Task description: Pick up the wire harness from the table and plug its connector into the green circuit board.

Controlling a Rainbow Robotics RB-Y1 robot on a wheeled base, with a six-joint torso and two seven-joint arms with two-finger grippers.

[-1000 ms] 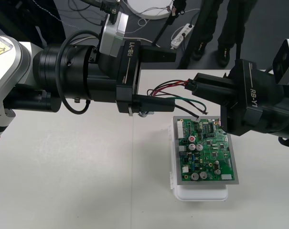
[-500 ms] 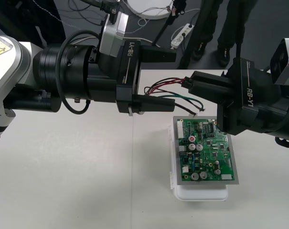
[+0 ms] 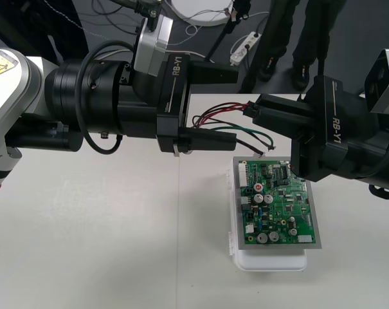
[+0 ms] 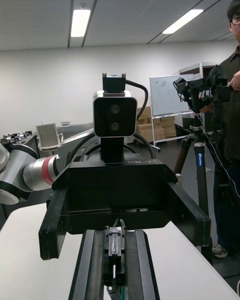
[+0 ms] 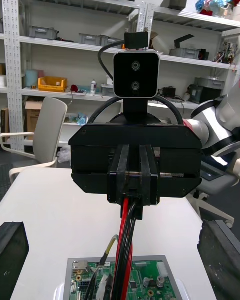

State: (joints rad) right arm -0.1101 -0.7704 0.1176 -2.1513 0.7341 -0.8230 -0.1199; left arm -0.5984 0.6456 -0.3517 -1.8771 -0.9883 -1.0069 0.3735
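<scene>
My right gripper (image 3: 253, 114) is shut on the wire harness (image 3: 215, 117) and holds it in the air beyond the far edge of the green circuit board (image 3: 279, 206). Red, black and green wires loop out toward the left arm, and one green wire (image 3: 262, 140) droops toward the board's far edge. My left gripper (image 3: 243, 106) is open, one finger (image 3: 213, 74) on each side of the harness and the right fingertips. In the left wrist view the right gripper (image 5: 134, 180) faces me, and the red and black wires (image 5: 125, 250) hang over the board (image 5: 150, 280). The right wrist view shows the harness (image 4: 114, 242) pinched between my right fingers (image 4: 92, 265).
The board sits on a white base (image 3: 271, 261) right of the table's middle. Bare table (image 3: 104, 244) spreads to the left and in front of it. Cables and a power strip (image 3: 244, 46) lie on the dark floor past the far edge.
My right gripper has shifted slightly left with the harness, further in between the left gripper's fingers. The left arm has stayed still.
</scene>
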